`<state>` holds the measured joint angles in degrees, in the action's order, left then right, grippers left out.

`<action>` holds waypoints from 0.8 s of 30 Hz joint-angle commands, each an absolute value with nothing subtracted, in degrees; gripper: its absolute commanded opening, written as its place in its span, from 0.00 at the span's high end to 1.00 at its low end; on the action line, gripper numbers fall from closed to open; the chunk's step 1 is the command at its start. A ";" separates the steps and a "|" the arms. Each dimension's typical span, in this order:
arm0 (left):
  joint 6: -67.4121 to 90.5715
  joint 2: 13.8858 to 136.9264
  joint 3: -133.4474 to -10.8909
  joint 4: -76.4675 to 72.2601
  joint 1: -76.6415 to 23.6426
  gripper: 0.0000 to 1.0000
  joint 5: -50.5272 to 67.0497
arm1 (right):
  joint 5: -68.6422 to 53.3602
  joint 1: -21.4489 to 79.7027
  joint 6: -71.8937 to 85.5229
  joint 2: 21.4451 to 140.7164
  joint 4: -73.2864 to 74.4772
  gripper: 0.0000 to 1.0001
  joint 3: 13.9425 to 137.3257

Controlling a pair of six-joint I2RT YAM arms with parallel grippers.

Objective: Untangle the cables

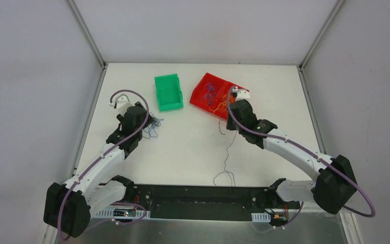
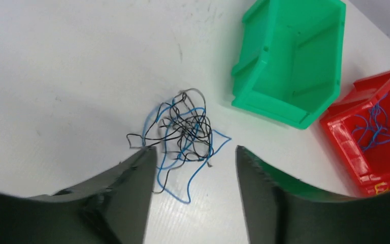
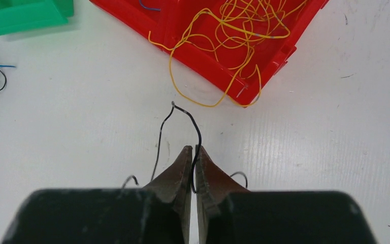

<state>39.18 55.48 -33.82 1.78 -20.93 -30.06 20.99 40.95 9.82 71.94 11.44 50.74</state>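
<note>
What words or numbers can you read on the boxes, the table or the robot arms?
None. The green bin, the red bin, the table, the left arm and the right arm show no letters or numbers. The small electronics by the left arm's base are too tiny to tell.

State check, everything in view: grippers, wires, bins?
Left gripper: open, over the tangle, holding nothing.
Right gripper: shut on black wire.
Tangle: blue and black strands knotted, lying on table.
Black wire: single strand, apart from the tangle.
Green bin: empty.
Red bin: holds yellow wires and blue wires; yellow spills over its rim.
</note>
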 commanded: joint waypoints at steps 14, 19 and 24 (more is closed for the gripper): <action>29.98 53.55 -38.40 -1.87 -27.36 0.01 -5.29 | 19.87 41.13 12.37 65.98 19.97 0.07 50.26; 26.00 61.28 -42.81 -2.46 -32.60 0.02 1.24 | 18.66 41.99 21.95 65.61 29.94 0.01 49.67; 25.48 71.78 -46.20 -6.02 -33.59 0.00 10.86 | 22.53 46.84 29.03 64.05 31.08 0.01 43.60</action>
<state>28.08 65.58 -42.92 -2.96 -32.80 1.45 20.36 44.03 21.15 66.11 25.87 47.79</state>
